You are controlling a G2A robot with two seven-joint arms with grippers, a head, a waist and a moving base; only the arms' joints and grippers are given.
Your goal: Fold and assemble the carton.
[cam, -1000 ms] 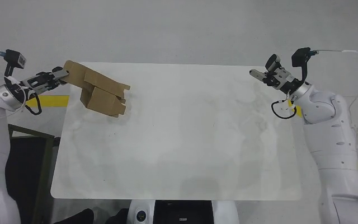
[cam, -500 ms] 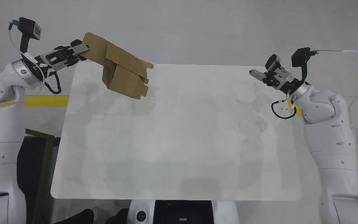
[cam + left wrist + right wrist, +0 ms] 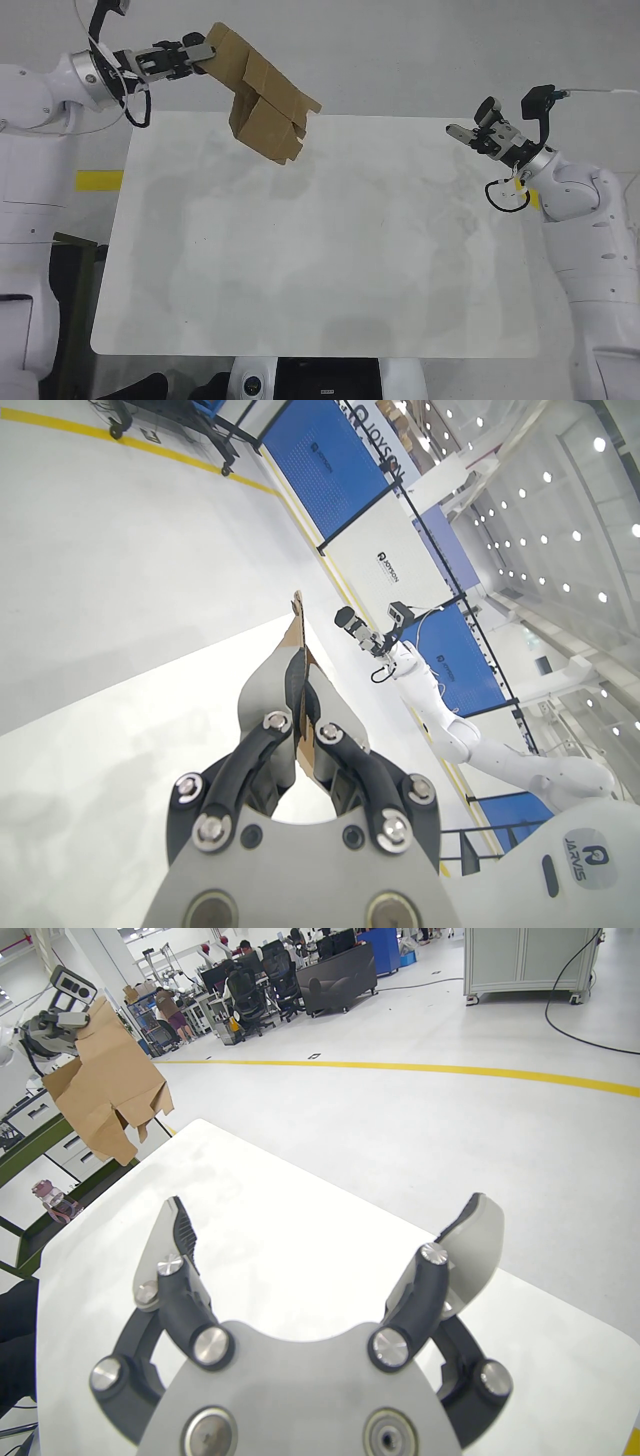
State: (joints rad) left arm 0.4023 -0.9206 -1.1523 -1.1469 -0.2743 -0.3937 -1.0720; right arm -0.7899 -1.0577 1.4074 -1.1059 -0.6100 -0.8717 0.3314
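Note:
A partly opened-out brown carton (image 3: pixel 262 97) hangs in the air over the table's far left corner, its flaps drooping. My left gripper (image 3: pixel 205 47) is shut on the carton's upper edge. In the left wrist view the cardboard edge (image 3: pixel 301 680) is pinched between the two fingers of that gripper (image 3: pixel 299 672). The carton (image 3: pixel 105 1078) also shows far off in the right wrist view, clear of the tabletop. My right gripper (image 3: pixel 453 130) stands open over the table's far right corner with nothing between its fingers (image 3: pixel 180 1223).
The white table (image 3: pixel 320 260) spreads bare between the two arms. Beyond its left edge stand a dark green bench (image 3: pixel 30 1148) and a small bottle (image 3: pixel 50 1200). A yellow floor line (image 3: pixel 400 1068) runs past the far side.
My left arm has lifted the carton and carried it to the right and farther back, higher into the air. The right arm has stayed still.

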